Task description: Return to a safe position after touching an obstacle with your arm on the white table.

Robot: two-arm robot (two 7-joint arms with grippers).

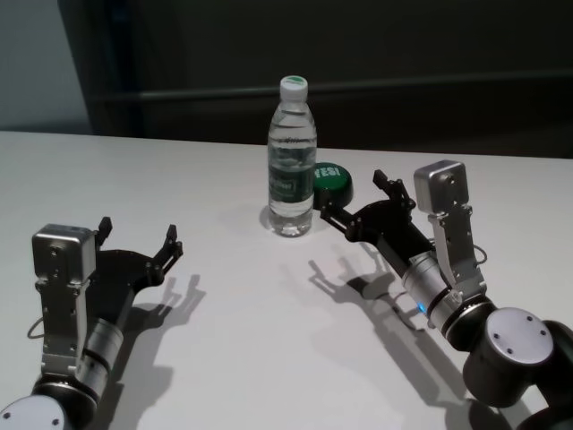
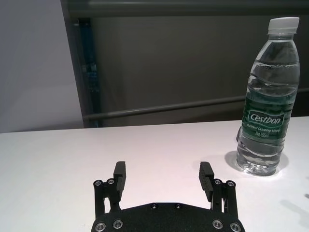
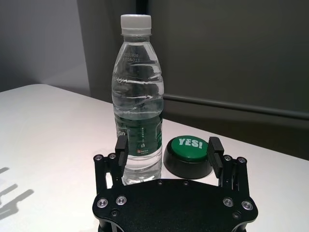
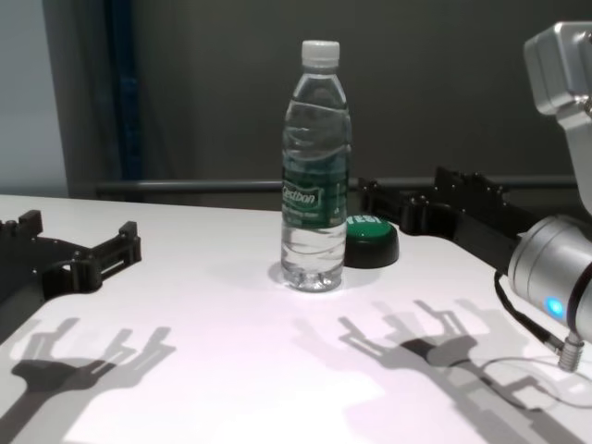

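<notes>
The obstacle, a tall clear water bottle [image 1: 293, 161] with a white cap and dark green label, stands upright on the white table [image 1: 260, 349] at mid-back. My right gripper [image 1: 354, 197] is open just to its right, low over the table. One fingertip is close to the bottle's base; contact cannot be told. In the right wrist view the bottle [image 3: 138, 106] stands just beyond the open right gripper [image 3: 168, 147], in line with one finger. My left gripper [image 1: 139, 231] is open and empty at the near left, well away from the bottle [image 2: 268, 106].
A low black button with a green "YES!" top [image 1: 331, 179] sits right behind the bottle, just beyond my right gripper's fingers. A dark wall with a horizontal rail runs behind the table's far edge.
</notes>
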